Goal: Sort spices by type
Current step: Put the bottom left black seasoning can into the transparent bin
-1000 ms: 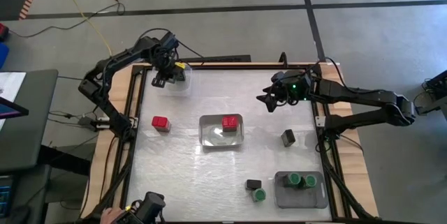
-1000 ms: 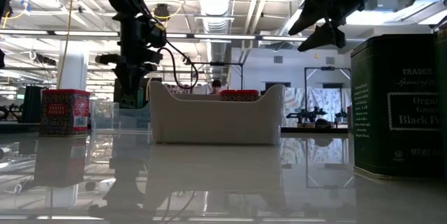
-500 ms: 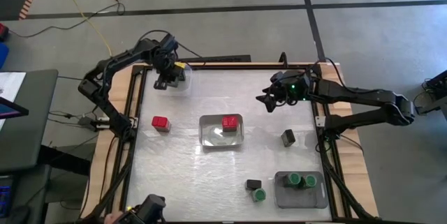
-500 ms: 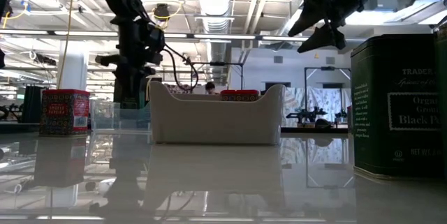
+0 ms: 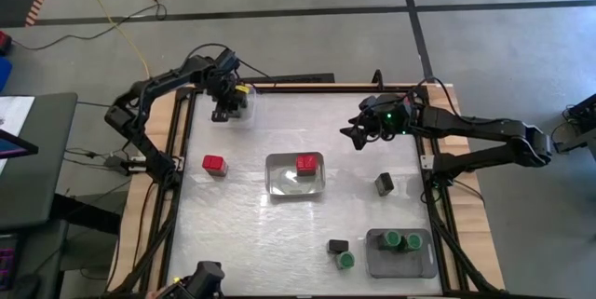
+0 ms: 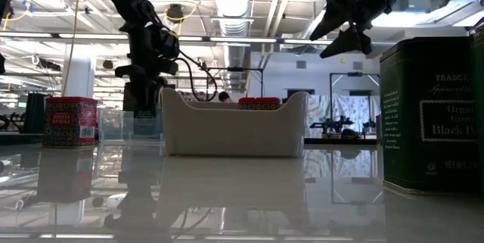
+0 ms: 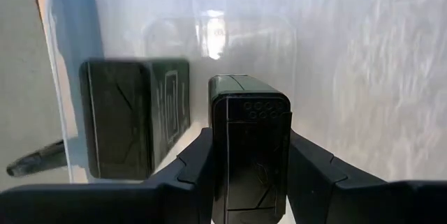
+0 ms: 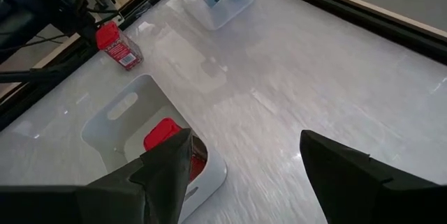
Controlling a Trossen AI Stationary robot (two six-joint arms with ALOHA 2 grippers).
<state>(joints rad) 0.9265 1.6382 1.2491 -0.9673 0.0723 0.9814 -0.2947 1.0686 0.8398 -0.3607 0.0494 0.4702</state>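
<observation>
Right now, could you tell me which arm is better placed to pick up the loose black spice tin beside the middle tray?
Right. The right gripper hangs open nearer the black tin; the left gripper is shut on another.

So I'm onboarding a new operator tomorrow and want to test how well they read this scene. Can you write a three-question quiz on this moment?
1. True or false: the left hand is shut on a black spice tin over the clear tray, where another black tin already lies.
2. How many green-capped jars sit in the grey tray?
A) one B) two C) three
3. Fill in: the red-capped jar outside the white tray stands on the table's ____ side in the high view.

Key
1. True.
2. B; a third green-capped jar stands outside it on the table.
3. Left. The right hand hovers open and empty.
</observation>
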